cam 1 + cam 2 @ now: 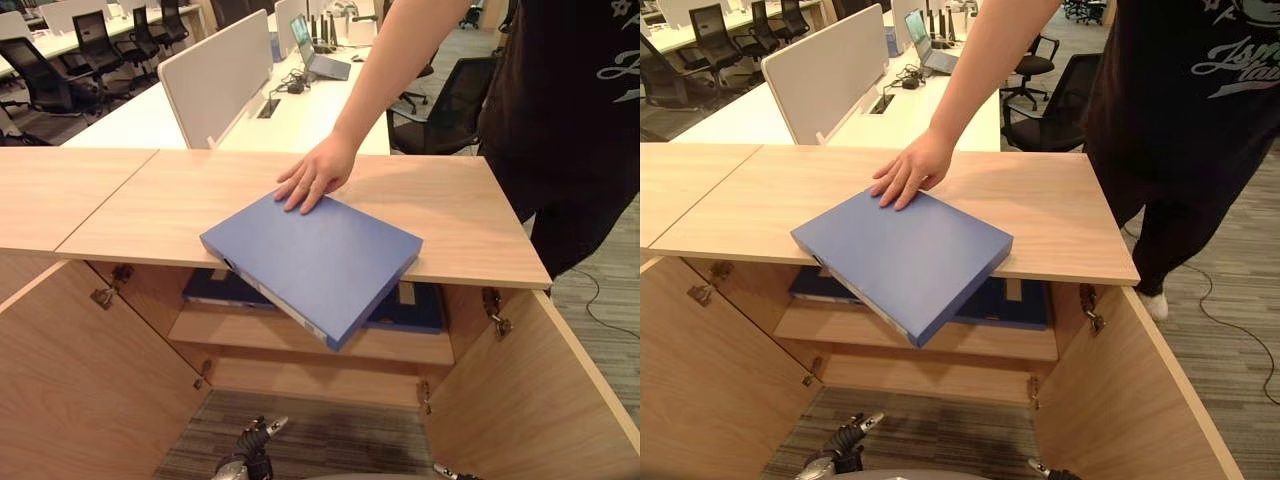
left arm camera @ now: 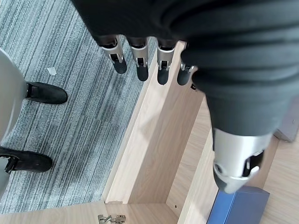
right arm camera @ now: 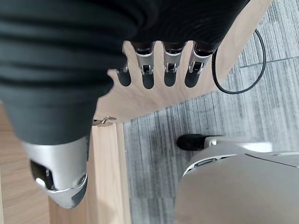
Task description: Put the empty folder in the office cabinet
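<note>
Pre-grasp stage. Blue folder (image 1: 315, 262) lies on the cabinet (image 1: 450, 215) top, overhanging its front edge; a person's hand (image 1: 318, 172) rests on it. Left hand (image 2: 140, 58) and right hand (image 3: 159, 70) hang low, fingers relaxed, empty. Next: reach up, grip the overhanging corner.

The cabinet (image 1: 480, 225) stands open in front, both doors (image 1: 70, 380) swung wide, so the way in from below is free. Catch is the blue folder (image 1: 315, 262) lying on the top and sticking out past the front edge, right over the opening. A person's hand (image 1: 318, 172) is pressed flat on its far corner. Inside, the upper shelf (image 1: 300, 335) already has dark blue folders (image 1: 415, 312) lying flat on it. The bay under that shelf looks bare.
</note>
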Robot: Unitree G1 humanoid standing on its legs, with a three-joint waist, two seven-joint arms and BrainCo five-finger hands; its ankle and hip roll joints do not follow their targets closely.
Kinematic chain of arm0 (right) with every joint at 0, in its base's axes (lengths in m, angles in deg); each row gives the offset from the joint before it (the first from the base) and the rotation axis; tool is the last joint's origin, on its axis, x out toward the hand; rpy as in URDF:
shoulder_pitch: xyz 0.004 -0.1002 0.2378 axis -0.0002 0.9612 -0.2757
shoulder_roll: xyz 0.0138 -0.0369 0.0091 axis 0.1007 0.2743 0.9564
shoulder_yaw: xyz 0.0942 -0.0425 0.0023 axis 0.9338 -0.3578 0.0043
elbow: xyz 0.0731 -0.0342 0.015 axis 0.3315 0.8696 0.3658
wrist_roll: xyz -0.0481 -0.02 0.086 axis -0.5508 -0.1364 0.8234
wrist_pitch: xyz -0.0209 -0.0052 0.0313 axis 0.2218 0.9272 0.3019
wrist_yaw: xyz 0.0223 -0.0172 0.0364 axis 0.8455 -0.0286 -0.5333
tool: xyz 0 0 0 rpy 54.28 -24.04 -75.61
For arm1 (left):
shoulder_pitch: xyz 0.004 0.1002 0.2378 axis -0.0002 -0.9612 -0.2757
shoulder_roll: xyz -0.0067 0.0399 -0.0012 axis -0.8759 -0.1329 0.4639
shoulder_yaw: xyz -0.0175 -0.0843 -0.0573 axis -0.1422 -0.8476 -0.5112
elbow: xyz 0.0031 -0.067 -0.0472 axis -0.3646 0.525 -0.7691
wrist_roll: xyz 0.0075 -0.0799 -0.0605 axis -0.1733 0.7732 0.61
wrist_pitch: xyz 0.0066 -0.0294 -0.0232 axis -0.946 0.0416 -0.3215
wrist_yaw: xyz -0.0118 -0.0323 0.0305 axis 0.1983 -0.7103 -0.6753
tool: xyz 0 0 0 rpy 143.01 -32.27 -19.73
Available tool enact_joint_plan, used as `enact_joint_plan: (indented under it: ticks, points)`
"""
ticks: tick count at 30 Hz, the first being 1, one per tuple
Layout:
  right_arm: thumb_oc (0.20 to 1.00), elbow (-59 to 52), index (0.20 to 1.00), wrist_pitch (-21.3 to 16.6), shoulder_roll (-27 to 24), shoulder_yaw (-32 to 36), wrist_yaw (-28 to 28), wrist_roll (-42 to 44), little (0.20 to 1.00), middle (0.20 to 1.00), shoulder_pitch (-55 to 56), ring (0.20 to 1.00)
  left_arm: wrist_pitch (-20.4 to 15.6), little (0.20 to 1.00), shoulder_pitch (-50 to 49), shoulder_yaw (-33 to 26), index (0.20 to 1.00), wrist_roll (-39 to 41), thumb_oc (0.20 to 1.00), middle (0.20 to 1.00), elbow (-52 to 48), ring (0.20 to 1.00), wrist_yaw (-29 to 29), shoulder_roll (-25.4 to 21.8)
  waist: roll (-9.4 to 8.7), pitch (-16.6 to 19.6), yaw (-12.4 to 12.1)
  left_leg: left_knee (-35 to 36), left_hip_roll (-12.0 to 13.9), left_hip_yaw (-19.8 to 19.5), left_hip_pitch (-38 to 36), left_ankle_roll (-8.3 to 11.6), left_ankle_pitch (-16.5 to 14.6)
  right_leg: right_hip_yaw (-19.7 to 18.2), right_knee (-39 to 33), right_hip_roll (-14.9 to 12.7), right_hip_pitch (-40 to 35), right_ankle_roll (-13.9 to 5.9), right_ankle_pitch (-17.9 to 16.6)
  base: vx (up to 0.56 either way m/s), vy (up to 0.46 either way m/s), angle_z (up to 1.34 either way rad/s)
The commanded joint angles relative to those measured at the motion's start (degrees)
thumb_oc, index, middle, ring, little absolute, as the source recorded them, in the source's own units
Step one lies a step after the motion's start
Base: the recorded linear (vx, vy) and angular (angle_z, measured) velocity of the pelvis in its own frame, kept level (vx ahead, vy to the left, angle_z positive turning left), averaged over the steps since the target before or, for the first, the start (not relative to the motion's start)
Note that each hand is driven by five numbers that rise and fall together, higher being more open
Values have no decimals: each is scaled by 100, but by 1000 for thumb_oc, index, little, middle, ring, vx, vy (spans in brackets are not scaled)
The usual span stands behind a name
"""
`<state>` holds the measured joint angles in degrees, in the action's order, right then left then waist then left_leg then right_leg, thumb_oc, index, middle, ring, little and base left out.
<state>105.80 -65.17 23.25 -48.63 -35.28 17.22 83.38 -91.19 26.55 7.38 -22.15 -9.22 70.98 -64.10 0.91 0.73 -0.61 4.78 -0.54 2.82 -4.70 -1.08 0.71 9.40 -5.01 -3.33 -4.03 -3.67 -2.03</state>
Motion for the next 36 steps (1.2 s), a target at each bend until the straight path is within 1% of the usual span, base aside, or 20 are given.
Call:
enact_joint_plan:
  ticks: [1,4,5,8,9,10,11,13,16,17,18,19,24,27,28,29,31,32,34,36]
  points:
    - [1000,102,1000,-155,113,-185,2,-149,1000,1000,-98,1000,-247,1000,287,19,1000,-114,1000,1000,213,1000,-125,-69,-318,239,-48,22,-171,-329,123,82,-423,-463,1,56,16,-162,285,0,0,0]
    - [1000,89,1000,-163,107,-190,-1,-154,1000,1000,-98,1000,-258,1000,279,56,1000,-140,1000,1000,149,1000,-141,-79,-317,238,-47,22,-170,-326,121,82,-424,-464,1,55,17,-164,281,0,0,0]
    - [1000,59,1000,-178,103,-213,-4,-184,1000,1000,-85,1000,-303,1000,268,169,1000,-257,1000,1000,-51,1000,-142,-116,-310,240,-33,22,-170,-324,118,80,-429,-477,1,54,26,-167,277,0,0,0]
    - [1000,8,1000,-187,97,-241,-4,-225,1000,1000,-49,1000,-344,1000,195,228,1000,-233,1000,1000,-461,1000,-141,-187,-304,234,-32,22,-168,-320,126,78,-423,-483,1,57,32,-174,268,0,0,0]
    - [1000,-18,1000,-189,90,-247,-1,-245,1000,1000,-35,1000,-357,1000,144,212,1000,-138,1000,1000,-720,1000,-136,-230,-303,230,-34,22,-168,-318,138,79,-418,-486,1,56,41,-176,263,0,0,0]
    - [1000,-19,1000,-188,91,-247,-1,-245,1000,1000,-35,1000,-356,1000,142,213,1000,-138,1000,1000,-722,1000,-136,-231,-303,231,-34,22,-168,-317,138,79,-418,-487,1,56,41,-176,263,0,0,0]
    - [1000,-30,1000,-180,83,-248,-6,-266,1000,1000,-28,1000,-382,1000,104,219,1000,-217,1000,1000,-978,1000,-80,-308,-300,231,-37,22,-165,-322,150,81,-412,-477,1,51,48,-176,259,0,0,0]
    - [1000,-44,1000,-179,75,-250,6,-284,1000,1000,-29,1000,-391,1000,78,218,1000,-268,1000,1000,-1141,1000,-51,-356,-299,231,-40,22,-168,-324,156,79,-411,-474,1,52,49,-177,257,0,0,0]
    - [1000,-150,1000,-168,61,-250,24,-321,1000,1000,14,1000,-397,1000,-113,107,1000,-467,1000,1000,-1847,1000,79,-534,-296,226,-49,22,-171,-324,162,77,-407,-474,1,47,58,-183,244,0,0,0]
    - [1000,-211,1000,-167,49,-237,21,-342,1000,1000,43,1000,-404,1000,-226,-8,1000,-538,1000,1000,-2183,1000,135,-610,-299,230,-56,22,-175,-329,163,74,-408,-472,1,48,62,-184,241,0,0,0]
    - [1000,-370,1000,-164,7,-172,5,-370,1000,1000,125,1000,-422,1000,-513,-312,1000,-791,1000,1000,-2852,1000,246,-752,-312,217,-81,22,-176,-343,172,69,-405,-470,1,49,69,-186,235,0,0,0]
    - [1000,-373,1000,-162,7,-175,6,-370,1000,1000,130,1000,-413,1000,-525,-316,1000,-794,1000,1000,-2867,1000,247,-754,-313,220,-77,22,-176,-343,172,69,-405,-469,1,49,68,-186,235,0,0,0]
    - [1000,-731,1000,-125,-147,-95,-158,-492,1000,1000,432,1000,-560,1000,-1370,-1345,1000,-1745,1000,1000,-4311,1000,608,-1032,-362,185,-149,22,-178,-376,208,67,-425,-430,1,44,97,-190,246,0,0,0]
    - [1000,-679,1000,-46,-229,-105,-248,-573,1000,1000,478,1000,-561,1000,-1640,-1792,1000,-1871,1000,1000,-4483,1000,844,-945,-383,190,-202,22,-179,-394,225,65,-426,-404,1,36,102,-186,248,0,0,0]
    - [1000,-677,1000,-46,-231,-111,-249,-573,1000,1000,477,1000,-553,1000,-1649,-1798,1000,-1875,1000,1000,-4496,1000,845,-941,-382,193,-196,22,-180,-396,226,65,-426,-403,1,36,102,-186,249,34,-6,0]
    - [1000,-641,1000,8,-213,-105,-283,-608,1000,1000,470,1000,-516,1000,-1812,-2132,1000,-2061,1000,1000,-4685,1000,1044,-902,-390,205,-228,22,-184,-404,228,63,-434,-395,1,32,97,-181,259,35,-3,1]
    - [1000,-604,1000,38,-185,-123,-285,-628,1000,1000,454,1000,-502,1000,-1953,-2384,1000,-2164,1000,1000,-4796,1000,1209,-823,-391,218,-254,22,-187,-413,229,62,-438,-381,1,26,100,-176,260,37,-2,0]
    - [1000,-560,1000,52,-152,-126,-263,-643,1000,1000,404,1000,-524,1000,-1981,-2654,1000,-2292,1000,1000,-4964,1000,1455,-845,-396,236,-284,22,-179,-408,242,70,-442,-361,1,21,110,-175,265,0,0,0]
    - [1000,-555,1000,44,-135,-120,-248,-638,1000,1000,402,1000,-528,1000,-1991,-2803,1000,-2379,1000,1000,-5112,1000,1584,-863,-399,244,-295,22,-181,-414,247,71,-445,-358,1,20,113,-173,266,0,0,0]
    - [1000,-543,1000,23,-105,-115,-207,-630,1000,1000,376,1000,-540,1000,-1986,-3116,1000,-2796,1000,1000,-5466,1000,1952,-977,-413,259,-328,22,-180,-429,255,80,-456,-342,1,22,115,-172,276,13,-4,2]
